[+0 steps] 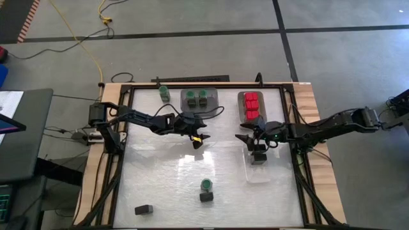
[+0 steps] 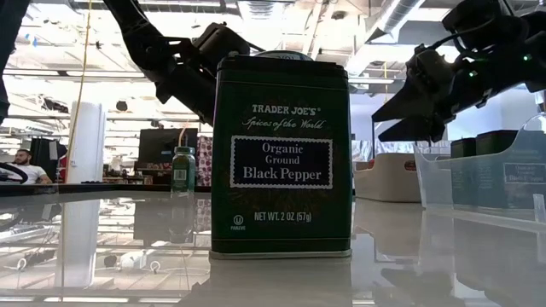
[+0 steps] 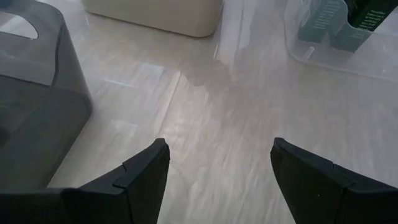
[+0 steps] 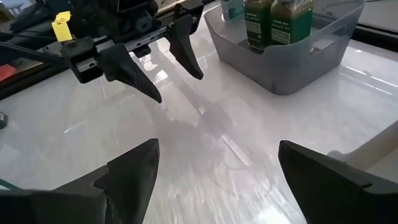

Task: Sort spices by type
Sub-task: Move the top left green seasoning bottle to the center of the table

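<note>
Both hands hang over the white worktop (image 1: pixel 166 185) with nothing in them, which reads as a pause between placements in a sort that is partly done. The left hand (image 1: pixel 199 140) has its two dark fingers spread wide with only bare surface between them; just beyond it sits the grey plastic tray (image 1: pixel 199 99) holding two green-lidded round spice jars (image 1: pixel 197 96), so this tray seems to be the jars' collecting point. A third green-lidded jar (image 1: pixel 164 91) stands alone outside the tray, off to this hand's outer side, probably still to go in. The right hand (image 1: pixel 250 138) is also wide open and empty, hovering just beside the far end of the clear rectangular plastic tray (image 1: pixel 259 172), where two dark block-shaped tins (image 1: pixel 258 155) already rest; that suggests the clear tray is meant for the dark tins. Past this hand, the second grey tray (image 1: pixel 243 97) carries the red-topped boxy spice containers (image 1: pixel 252 106), packed touching in a tidy cluster, a kind that looks finished. Well behind both hands, toward the near edge, a further green-lidded jar (image 1: pixel 206 184) stands touching a black block tin (image 1: pixel 206 197), the black pepper tin of the low view, and another dark tin (image 1: pixel 144 209) lies apart near the corner. These strays are likely what the open fingers are ready for.
</note>
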{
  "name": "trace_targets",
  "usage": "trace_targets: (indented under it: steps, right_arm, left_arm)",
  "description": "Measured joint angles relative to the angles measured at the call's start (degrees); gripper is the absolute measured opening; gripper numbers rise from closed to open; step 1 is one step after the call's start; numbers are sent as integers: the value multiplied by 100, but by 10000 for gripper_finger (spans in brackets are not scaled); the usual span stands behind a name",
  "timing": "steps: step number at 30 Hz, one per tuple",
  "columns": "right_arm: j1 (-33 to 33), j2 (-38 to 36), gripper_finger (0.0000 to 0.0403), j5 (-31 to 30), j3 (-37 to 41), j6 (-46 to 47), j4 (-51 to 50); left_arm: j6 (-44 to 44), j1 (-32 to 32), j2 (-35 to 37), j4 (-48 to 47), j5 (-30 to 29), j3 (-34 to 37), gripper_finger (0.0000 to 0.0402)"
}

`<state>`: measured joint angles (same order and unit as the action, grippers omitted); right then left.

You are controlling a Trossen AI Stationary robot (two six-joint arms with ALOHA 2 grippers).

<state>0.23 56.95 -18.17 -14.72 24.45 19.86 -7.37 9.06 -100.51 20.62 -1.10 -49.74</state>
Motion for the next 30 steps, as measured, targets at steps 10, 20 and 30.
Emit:
trace_targets:
  steps: [10, 20, 30]
  right_arm:
    - [0, 0, 356, 2, 0, 11, -7]
    - [0, 0, 357, 4, 0, 9, -9]
    - [-47, -38, 357, 11, -202, -195, 41]
  left_arm:
    - [237, -90, 0, -19, -65, 0, 280]
    - [445, -267, 0, 22, -133, 0, 348]
    - [-179, -235, 371, -35, -129, 7, 350]
